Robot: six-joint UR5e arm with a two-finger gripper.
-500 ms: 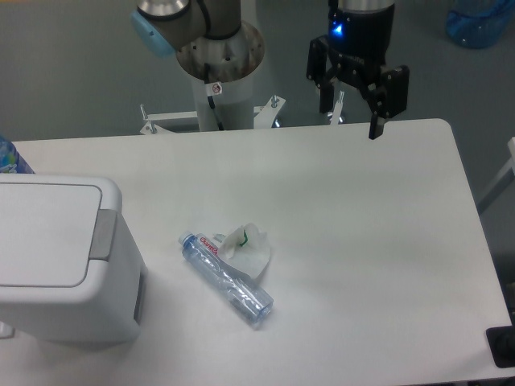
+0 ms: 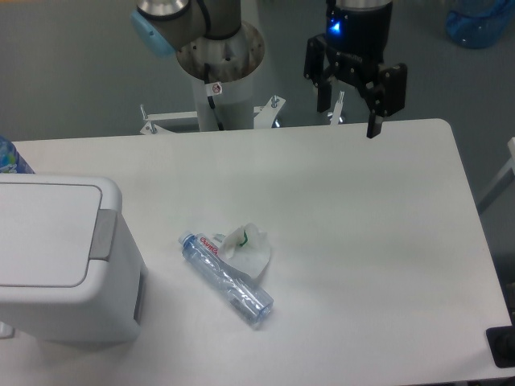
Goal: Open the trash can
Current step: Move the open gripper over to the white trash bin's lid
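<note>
A white table (image 2: 362,241) carries the trash can (image 2: 56,257) at its near left, lid flat and closed. The stiff, light-looking bin probably opens by pressing its grey tab (image 2: 102,235). Far right, well apart, the gripper (image 2: 351,108) hangs wide open, empty. A crushed bottle (image 2: 227,278) lies mid-table.

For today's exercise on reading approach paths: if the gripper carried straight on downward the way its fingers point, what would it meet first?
The gripper, jaws open, points down over the far edge of the table. It would probably meet bare tabletop near that edge, or just miss behind it; depth is unclear. The trash can lies far off that line.
</note>
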